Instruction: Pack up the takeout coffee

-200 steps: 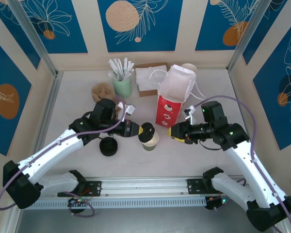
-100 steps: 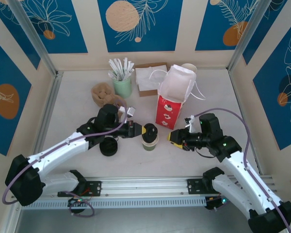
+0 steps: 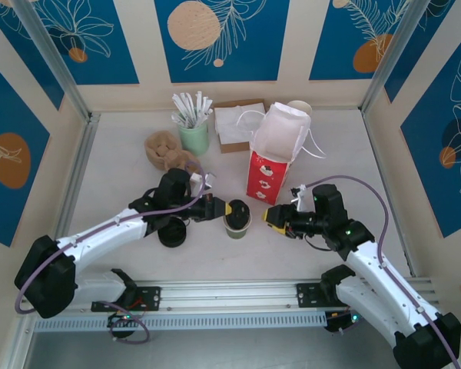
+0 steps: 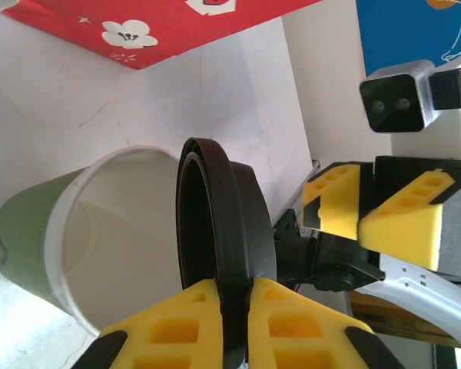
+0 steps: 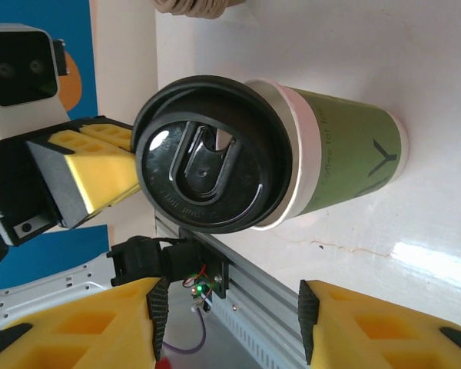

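Note:
The takeout coffee cup (image 3: 238, 223) has a dark green body and stands on the table in front of the red-and-white bag (image 3: 267, 175). My left gripper (image 3: 226, 209) is shut on the rim of its round black lid (image 4: 230, 207). The lid is tilted over the cup's white mouth (image 4: 115, 231), which stays partly uncovered. In the right wrist view the lid (image 5: 207, 154) is held off-centre above the cup (image 5: 346, 157). My right gripper (image 3: 273, 217) is open just right of the cup, its pads (image 5: 84, 327) apart with nothing between them.
A low stack of black lids (image 3: 171, 231) lies under my left arm. At the back are a green holder of white sticks (image 3: 193, 137), a napkin box (image 3: 234, 127), a brown lump (image 3: 163, 146) and the bag's handles (image 3: 316, 150). A metal rail (image 3: 230, 296) runs along the near edge.
The left gripper has lowered the lid toward the cup's mouth. The right gripper has moved down and its jaws have spread wider.

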### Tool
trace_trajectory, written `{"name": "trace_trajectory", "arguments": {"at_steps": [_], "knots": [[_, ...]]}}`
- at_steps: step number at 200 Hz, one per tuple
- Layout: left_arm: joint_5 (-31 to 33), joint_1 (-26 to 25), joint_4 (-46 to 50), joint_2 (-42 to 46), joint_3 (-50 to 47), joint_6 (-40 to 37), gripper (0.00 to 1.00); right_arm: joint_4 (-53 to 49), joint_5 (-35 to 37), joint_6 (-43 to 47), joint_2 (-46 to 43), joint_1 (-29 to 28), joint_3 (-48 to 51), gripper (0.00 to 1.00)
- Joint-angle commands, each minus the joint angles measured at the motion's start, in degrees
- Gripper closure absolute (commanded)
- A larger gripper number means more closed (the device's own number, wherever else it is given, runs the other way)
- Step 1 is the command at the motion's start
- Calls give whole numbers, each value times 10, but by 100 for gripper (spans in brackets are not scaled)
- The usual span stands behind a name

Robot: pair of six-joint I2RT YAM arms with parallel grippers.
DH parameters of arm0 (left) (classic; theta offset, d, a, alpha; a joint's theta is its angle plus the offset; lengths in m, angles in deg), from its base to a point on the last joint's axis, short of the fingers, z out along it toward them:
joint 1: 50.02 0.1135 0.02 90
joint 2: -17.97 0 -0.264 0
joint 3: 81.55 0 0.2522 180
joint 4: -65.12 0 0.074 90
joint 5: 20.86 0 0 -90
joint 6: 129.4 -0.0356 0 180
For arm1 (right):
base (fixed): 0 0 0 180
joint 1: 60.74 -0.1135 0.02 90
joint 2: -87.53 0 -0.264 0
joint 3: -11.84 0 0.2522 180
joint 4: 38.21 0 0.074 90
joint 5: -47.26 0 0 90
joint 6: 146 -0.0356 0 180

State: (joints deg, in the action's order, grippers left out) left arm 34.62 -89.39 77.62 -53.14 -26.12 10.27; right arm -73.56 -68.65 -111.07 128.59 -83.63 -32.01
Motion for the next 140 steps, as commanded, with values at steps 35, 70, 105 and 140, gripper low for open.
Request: {"name": "trace_trajectory", "arguments": {"at_steps": [35,70,105,140], "knots": [[-11,14,-26,-5,-23,18,83,47,-22,17,23,-3,13,48],[-12,16,-18,-17,-19,17,73,56,-15,20,43,-5,9,48],[-5,17,-14,-21,-15,9,67,68,-12,20,64,-6,8,48],[-11,17,-16,-32,-11,4,65,85,-6,17,79,-14,8,48]]}}
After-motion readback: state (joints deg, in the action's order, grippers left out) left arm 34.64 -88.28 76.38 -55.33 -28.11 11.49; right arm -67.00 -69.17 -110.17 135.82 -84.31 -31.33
